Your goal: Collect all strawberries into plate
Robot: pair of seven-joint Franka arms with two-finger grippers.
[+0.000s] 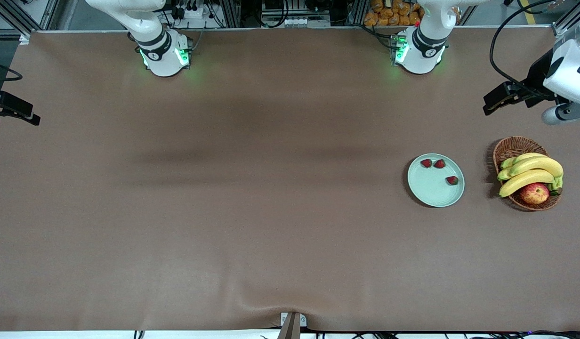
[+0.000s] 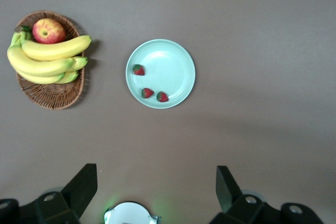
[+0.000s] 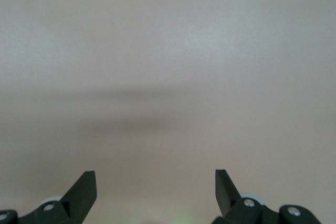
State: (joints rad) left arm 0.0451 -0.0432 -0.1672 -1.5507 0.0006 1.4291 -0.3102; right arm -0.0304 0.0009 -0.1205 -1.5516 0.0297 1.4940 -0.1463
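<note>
Three strawberries (image 1: 426, 163) (image 1: 439, 164) (image 1: 452, 180) lie on the pale mint-green plate (image 1: 431, 188), toward the left arm's end of the table. In the left wrist view the same berries (image 2: 138, 70) (image 2: 147, 93) (image 2: 162, 96) rest on the plate (image 2: 170, 61), seen from high above. My left gripper (image 2: 157, 182) is open and empty, held high over the table between its base and the plate. My right gripper (image 3: 156, 184) is open and empty too, high over bare brown table at the right arm's end.
A brown wicker basket (image 1: 511, 146) stands beside the plate, closer to the table's end, holding bananas (image 1: 530, 172) and a red-yellow apple (image 1: 534, 193). Brown cloth (image 1: 224, 212) covers the table. The two arm bases (image 1: 165, 59) (image 1: 417, 54) stand along the edge farthest from the camera.
</note>
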